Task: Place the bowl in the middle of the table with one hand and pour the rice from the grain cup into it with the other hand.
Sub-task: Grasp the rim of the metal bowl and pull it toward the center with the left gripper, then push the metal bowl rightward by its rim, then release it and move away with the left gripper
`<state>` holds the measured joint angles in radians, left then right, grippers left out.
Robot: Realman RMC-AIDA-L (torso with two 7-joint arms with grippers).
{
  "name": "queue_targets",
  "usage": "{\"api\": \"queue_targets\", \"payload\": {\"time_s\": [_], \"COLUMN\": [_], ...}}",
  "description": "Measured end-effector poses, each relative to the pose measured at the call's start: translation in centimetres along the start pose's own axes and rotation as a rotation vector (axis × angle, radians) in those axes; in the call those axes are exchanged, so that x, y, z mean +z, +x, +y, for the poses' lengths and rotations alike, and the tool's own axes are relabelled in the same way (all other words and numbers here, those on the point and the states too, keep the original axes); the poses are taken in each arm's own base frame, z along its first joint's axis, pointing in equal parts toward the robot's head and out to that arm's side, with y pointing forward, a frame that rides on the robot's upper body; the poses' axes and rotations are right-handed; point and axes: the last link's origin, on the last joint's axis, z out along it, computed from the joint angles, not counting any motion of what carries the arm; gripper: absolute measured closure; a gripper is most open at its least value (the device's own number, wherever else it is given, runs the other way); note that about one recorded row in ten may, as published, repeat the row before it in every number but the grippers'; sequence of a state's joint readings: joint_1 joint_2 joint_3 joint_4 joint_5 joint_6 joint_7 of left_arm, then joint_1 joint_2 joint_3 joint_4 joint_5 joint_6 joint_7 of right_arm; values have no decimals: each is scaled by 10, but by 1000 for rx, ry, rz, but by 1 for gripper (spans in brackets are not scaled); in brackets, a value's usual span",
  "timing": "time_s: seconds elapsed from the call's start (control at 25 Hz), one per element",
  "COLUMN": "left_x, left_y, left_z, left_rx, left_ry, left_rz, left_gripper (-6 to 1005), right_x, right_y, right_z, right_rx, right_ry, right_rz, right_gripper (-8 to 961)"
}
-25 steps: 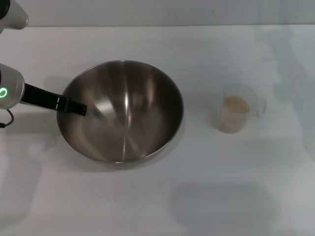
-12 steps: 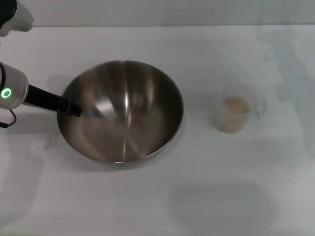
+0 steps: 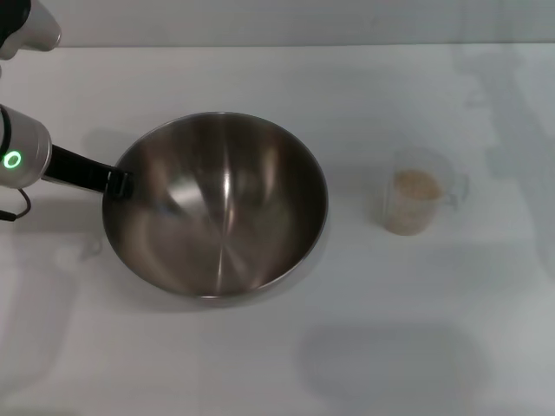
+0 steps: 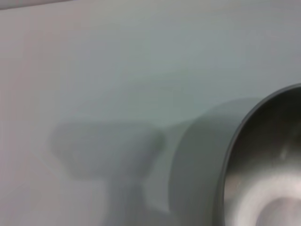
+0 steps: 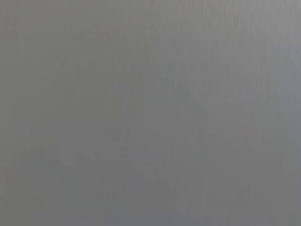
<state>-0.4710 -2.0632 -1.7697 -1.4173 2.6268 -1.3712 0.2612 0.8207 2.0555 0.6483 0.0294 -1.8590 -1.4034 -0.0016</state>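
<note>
Touching one bowl point(image 3: 217, 208) rim: left tool point(image 3: 121, 183), gripping it; one grain cup point(image 3: 414, 202) apart.

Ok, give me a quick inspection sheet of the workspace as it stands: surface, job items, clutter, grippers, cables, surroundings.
Surface: white table, bare apart from the job items; soft shadows only.
Bowl: steel bowl left of centre, upright and empty.
Grain cup: clear grain cup stands upright to the bowl's right, apart from it, untouched.
Rice: rice in the cup, none in the bowl.
Clutter: nothing seen.
Left gripper: left gripper at the bowl's left rim, over its edge; jaws closed on the rim.
Right gripper: not in view; its wrist camera shows only plain grey.
Cables: one dark loop under the left arm's wrist.
Surroundings: pale wall band behind the table.
</note>
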Motion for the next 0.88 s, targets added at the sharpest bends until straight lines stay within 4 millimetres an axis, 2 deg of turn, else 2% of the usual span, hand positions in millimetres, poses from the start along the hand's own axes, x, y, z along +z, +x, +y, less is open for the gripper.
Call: {"api": "queue_targets", "payload": {"time_s": [0.28,0.52,0.56,0.88], "left_x": [-1,-9,-13,-11], "left_y": [5,18,25,44], "left_z": [2,8,11,26], "left_rx": [5,-2,7,56], "left_ry": [-7,-68,-80,-99], "left_rz": [12,64,85,106], "left_gripper": [931,950,953,954], "right_x": [0,0,-1,-3], "right_y": [0,0,0,1], "right_z": [-1,-2,-2,-4], "right_rx": [-1,-2,-3,-4], "right_ry": [3,4,5,11], "right_rz": [0,1,1,6], "right_gripper": [438,437,437,438]}}
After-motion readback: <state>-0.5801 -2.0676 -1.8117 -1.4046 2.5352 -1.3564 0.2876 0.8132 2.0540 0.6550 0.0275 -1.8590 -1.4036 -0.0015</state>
